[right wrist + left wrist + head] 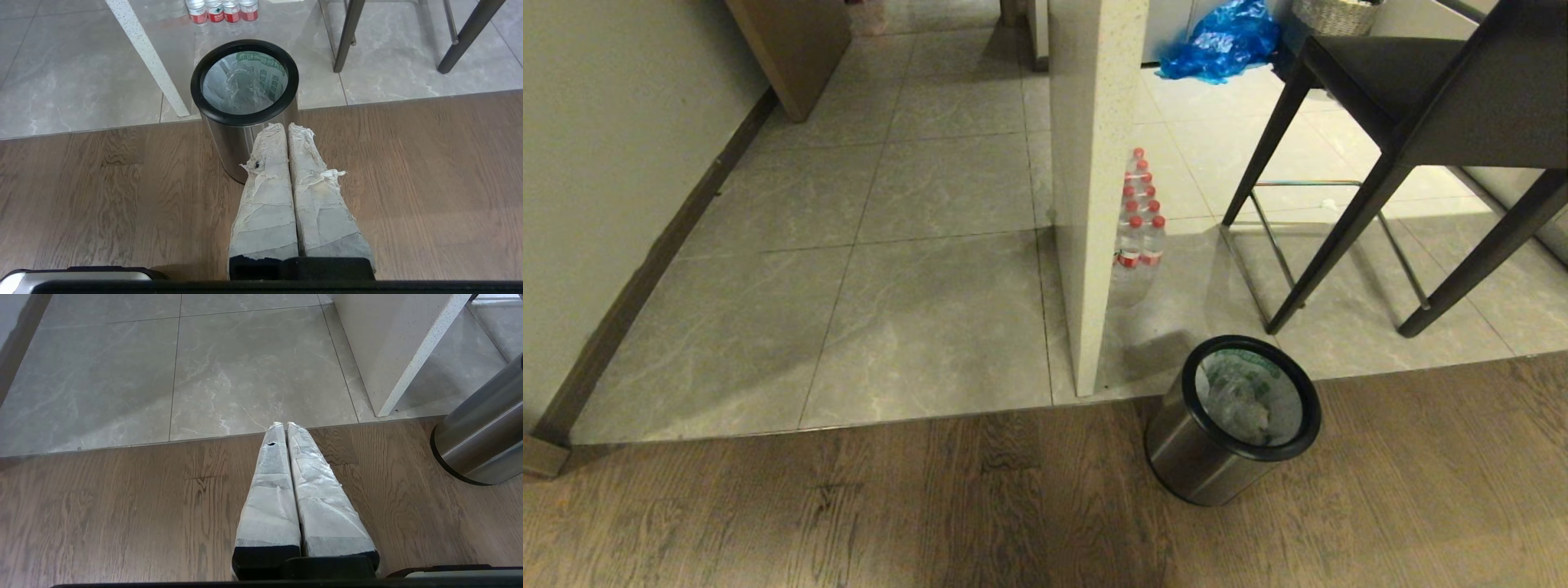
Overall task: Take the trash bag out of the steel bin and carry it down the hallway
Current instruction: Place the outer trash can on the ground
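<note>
Steel bin (1232, 425) upright on the brown wood-plank floor (849, 514), right at the seam where the grey marbled tiles of the hallway (931, 269) begin, just beside the foot of a speckled white partition panel (1094, 188). Trash bag (1245, 400) still inside the bin, crinkled and translucent with green printing, tucked below the thick black rim. Left gripper (285, 424) low over the wood planks, tape-wrapped fingers pressed together, empty, tips near the tile seam, with the bin's steel wall off to one side. Right gripper (284, 125) likewise closed on nothing, wrapped fingers side by side, tips in front of the bin's side wall just under the rim; touching or merely near, impossible to tell. Neither arm visible from the head camera. Behind the panel, a pack of red-capped water bottles (1139, 212) standing against it on the tiles. Further right, a dark stool (1405, 122) on slanted legs; beyond it a shiny blue plastic bag (1221, 41) crumpled on the floor, next to a woven basket (1335, 15).
</note>
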{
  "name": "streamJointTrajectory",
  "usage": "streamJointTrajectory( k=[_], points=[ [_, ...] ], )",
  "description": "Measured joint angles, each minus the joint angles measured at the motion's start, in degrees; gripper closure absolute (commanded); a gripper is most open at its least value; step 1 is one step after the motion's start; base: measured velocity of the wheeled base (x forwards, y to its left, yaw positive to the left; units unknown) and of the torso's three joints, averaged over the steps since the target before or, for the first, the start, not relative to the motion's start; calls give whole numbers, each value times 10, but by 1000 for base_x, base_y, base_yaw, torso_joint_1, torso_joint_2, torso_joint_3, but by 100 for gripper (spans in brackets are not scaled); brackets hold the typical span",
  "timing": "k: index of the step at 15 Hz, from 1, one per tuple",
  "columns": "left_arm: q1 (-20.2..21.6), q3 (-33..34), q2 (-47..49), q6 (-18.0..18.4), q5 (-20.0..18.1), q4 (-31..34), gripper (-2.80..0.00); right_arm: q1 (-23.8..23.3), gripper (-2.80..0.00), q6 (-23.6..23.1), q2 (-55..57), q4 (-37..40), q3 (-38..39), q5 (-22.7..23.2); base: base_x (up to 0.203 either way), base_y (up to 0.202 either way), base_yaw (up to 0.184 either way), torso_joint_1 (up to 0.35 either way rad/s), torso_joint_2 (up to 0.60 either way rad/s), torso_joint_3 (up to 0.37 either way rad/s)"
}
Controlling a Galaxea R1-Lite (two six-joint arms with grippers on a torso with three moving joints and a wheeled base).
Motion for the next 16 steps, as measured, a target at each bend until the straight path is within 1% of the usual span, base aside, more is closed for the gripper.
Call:
streamJointTrajectory(
  k=[3,5,6,7,9,12,15,16],
  points=[
    [0,0,0,0,0,0,0,0,0,-7,0,1,0,0,0,0,0,0,0,0],
    [0,0,0,0,0,0,0,0,0,12,1,-2,-7,1,0,0,0,0,0,0],
    [0,0,0,0,0,0,0,0,0,19,6,3,-32,4,0,0,0,0,0,0],
    [0,0,0,0,0,0,0,0,0,25,18,18,-68,7,0,0,0,0,0,0],
    [0,0,0,0,0,0,0,-1,0,39,71,75,-172,12,0,0,0,0,0,0],
    [0,0,0,0,0,0,0,-5,0,74,216,185,-327,14,0,0,0,0,0,0],
    [0,0,0,0,0,0,0,-7,0,100,390,257,-436,9,0,0,0,0,0,0],
    [0,0,0,0,0,0,0,-6,0,103,434,270,-451,8,0,0,0,0,0,0]
  ],
)
